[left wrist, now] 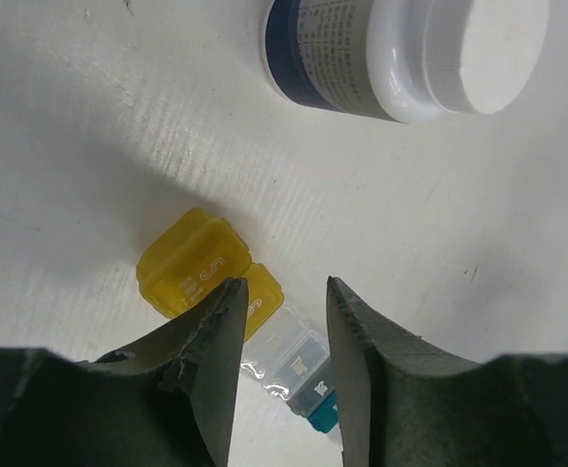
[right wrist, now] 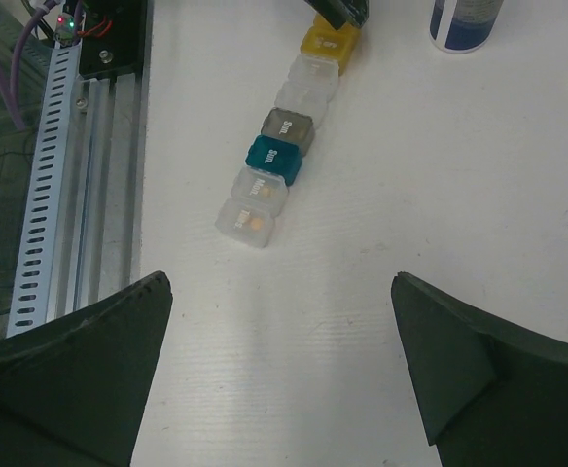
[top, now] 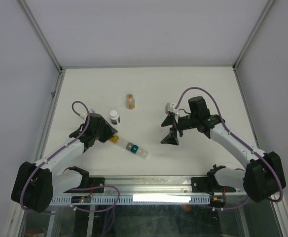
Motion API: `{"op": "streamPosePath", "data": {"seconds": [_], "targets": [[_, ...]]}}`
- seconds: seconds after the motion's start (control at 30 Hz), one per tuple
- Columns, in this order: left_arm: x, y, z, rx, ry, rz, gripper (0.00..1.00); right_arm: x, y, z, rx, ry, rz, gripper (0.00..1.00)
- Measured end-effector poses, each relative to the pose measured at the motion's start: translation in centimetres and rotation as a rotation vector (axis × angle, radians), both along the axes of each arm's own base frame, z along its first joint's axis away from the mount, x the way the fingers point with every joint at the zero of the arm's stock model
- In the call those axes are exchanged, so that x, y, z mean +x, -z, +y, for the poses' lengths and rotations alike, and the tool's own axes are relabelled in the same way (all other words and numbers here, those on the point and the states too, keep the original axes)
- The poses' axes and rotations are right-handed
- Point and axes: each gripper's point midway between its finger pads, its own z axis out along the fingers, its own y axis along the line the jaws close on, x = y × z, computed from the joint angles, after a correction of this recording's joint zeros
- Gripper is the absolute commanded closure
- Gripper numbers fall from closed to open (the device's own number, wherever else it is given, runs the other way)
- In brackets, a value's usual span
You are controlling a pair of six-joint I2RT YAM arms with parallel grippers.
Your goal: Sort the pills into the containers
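Containers (top: 130, 147): one strip of small boxes on the table (top: 193, 84).

Overhead view: the strip's long axis slanted from upper left to lower right. The left gripper (top: 113, 138) sat at its yellow end. The right gripper (top: 172, 134) stood well apart to the right.

Left wrist view: the jaws were narrowly parted astride the strip, beside the yellow box (left wrist: 192, 263). Whether they pinched it could not be told.

Right wrist view: the jaws were spread wide and empty, and the strip ran away ahead. The left arm was judged nearer.
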Motion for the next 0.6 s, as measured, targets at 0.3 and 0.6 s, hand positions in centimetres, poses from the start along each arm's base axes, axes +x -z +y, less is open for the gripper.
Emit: {"op": "streamPosePath", "data": {"seconds": [0.3, 0.6], "targets": [[1.6, -4.4, 3.0, 0.162, -0.037, -0.170, 0.31, 0.0, -0.2, 0.2, 0.008, -0.013, -0.025, 0.01], [1.2, 0.4, 4.4, 0.285, -0.040, -0.005, 0.34, -0.1, -0.2, 0.3, 0.009, -0.020, -0.028, 0.01]]}}
